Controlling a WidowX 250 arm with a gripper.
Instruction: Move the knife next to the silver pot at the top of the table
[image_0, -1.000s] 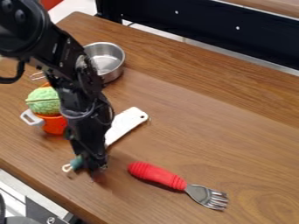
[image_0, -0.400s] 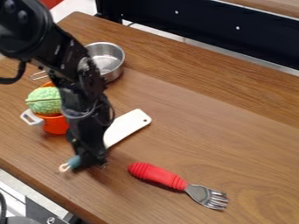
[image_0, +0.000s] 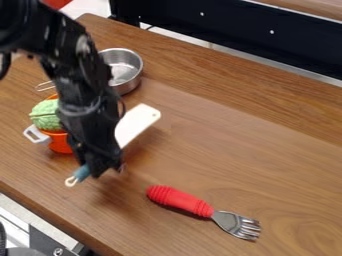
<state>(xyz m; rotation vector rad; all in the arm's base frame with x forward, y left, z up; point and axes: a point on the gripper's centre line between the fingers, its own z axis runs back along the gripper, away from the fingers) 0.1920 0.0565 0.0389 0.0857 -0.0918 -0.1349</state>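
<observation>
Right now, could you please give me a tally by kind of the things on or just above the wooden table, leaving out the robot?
Pots: 2 (silver pot, orange pot)
Knives: 1 (white-bladed knife)
Forks: 1 (red-handled fork)
Green bumpy items: 1 (green bumpy item in the orange pot)
Total: 5

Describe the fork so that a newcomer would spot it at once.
Start at the wooden table; look low in the picture. The fork lies there, metal-headed; its thick red handle sets it apart from the pale-bladed knife.
</observation>
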